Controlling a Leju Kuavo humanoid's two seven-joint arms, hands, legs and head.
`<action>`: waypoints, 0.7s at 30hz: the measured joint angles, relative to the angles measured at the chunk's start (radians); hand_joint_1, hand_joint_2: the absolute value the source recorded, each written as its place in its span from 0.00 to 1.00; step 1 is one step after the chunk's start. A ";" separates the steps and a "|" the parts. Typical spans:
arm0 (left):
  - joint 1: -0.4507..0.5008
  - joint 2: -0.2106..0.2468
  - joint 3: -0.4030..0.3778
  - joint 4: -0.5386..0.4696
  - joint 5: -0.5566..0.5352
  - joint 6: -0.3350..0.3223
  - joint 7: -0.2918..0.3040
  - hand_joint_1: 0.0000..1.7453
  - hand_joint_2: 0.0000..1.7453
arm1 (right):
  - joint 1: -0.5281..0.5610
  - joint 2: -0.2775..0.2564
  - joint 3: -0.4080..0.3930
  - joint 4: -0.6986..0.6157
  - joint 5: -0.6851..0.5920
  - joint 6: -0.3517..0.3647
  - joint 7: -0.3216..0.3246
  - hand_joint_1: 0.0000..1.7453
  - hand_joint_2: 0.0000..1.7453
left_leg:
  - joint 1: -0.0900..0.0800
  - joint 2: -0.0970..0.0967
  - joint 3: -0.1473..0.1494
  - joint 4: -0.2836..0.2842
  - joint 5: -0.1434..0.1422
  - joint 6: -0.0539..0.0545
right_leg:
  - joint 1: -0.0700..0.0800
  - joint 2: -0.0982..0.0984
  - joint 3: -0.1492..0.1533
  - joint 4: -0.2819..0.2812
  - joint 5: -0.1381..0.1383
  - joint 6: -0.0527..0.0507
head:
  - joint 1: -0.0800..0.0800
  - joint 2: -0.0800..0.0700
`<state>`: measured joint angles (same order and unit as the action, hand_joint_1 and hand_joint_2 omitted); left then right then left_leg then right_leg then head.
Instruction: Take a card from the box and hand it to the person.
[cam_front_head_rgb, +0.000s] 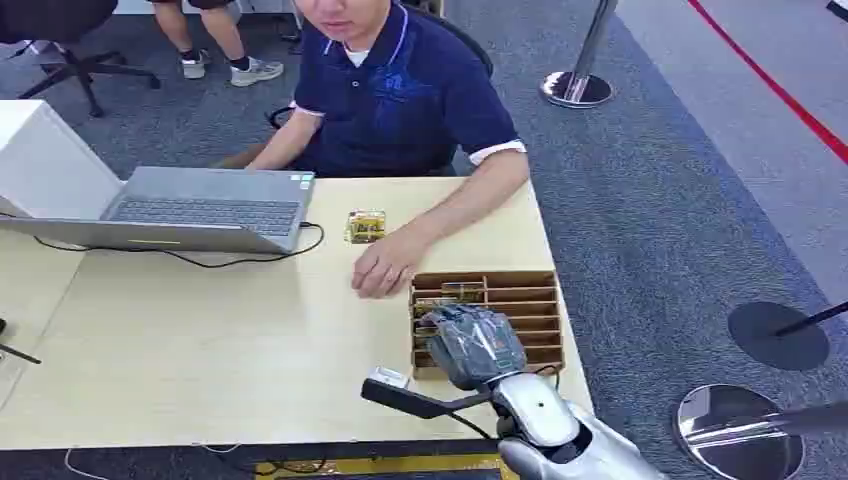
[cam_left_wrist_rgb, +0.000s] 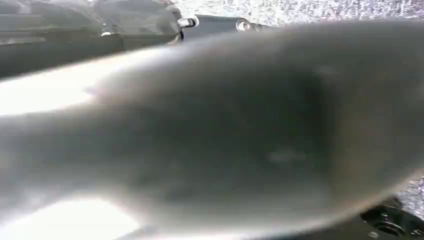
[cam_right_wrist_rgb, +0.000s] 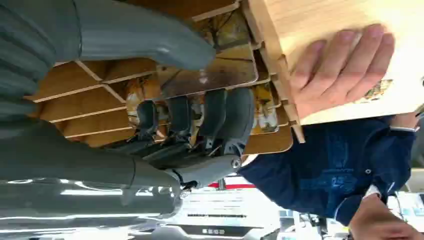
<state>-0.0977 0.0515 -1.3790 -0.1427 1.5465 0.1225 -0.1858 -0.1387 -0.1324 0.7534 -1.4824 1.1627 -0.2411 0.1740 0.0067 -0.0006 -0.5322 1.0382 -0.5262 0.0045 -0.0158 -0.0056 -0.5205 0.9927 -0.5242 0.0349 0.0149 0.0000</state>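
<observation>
My right hand's fingers (cam_right_wrist_rgb: 210, 117) and thumb close on a card (cam_right_wrist_rgb: 210, 75) in the box (cam_front_head_rgb: 520, 300), at the box's 10 o'clock corner. I'm at the picking step; next I must lift it free and carry it toward 11 o'clock, to the person's hand (cam_front_head_rgb: 385, 268). Whether my left hand is spread or curled, I cannot tell.

Pale wooden table (cam_front_head_rgb: 200, 350), busy along its far and right edges.
An open grey laptop (cam_front_head_rgb: 195, 212) sits far left with a thin black cable (cam_front_head_rgb: 235, 262) trailing beside it; a small yellow-printed clear packet (cam_front_head_rgb: 366, 226) lies mid-table, a person's hand (cam_front_head_rgb: 385, 268) rests just beside the slotted brown wooden box (cam_front_head_rgb: 520, 300), and a small white block (cam_front_head_rgb: 388, 378) lies near the front edge.
</observation>
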 joint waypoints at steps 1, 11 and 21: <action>0.000 0.000 0.000 0.000 0.000 0.000 0.000 0.00 0.00 | 0.002 -0.001 -0.004 -0.001 0.005 0.000 0.001 0.63 1.00 | 0.000 0.000 0.000 0.000 0.000 0.000 | 0.000 0.000 0.000 0.000 0.000 0.000 | 0.000 0.000; 0.000 0.000 0.000 0.000 0.000 0.000 0.000 0.00 0.00 | 0.005 -0.003 -0.007 -0.006 0.011 0.005 0.002 0.63 1.00 | 0.000 0.000 0.001 0.000 0.000 0.000 | 0.000 0.000 0.000 0.000 0.000 0.000 | 0.000 0.000; 0.000 0.000 0.000 0.000 0.000 0.001 -0.003 0.00 0.00 | 0.010 -0.004 -0.023 -0.006 0.011 0.007 0.001 0.60 1.00 | 0.000 0.000 0.001 0.000 0.000 0.000 | 0.000 0.000 0.000 0.000 0.000 0.000 | 0.000 0.000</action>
<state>-0.0972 0.0515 -1.3790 -0.1427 1.5465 0.1232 -0.1884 -0.1288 -0.1366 0.7301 -1.4889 1.1742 -0.2342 0.1751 0.0067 -0.0005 -0.5315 1.0382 -0.5260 0.0043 -0.0158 -0.0054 -0.5201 0.9930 -0.5240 0.0347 0.0149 0.0000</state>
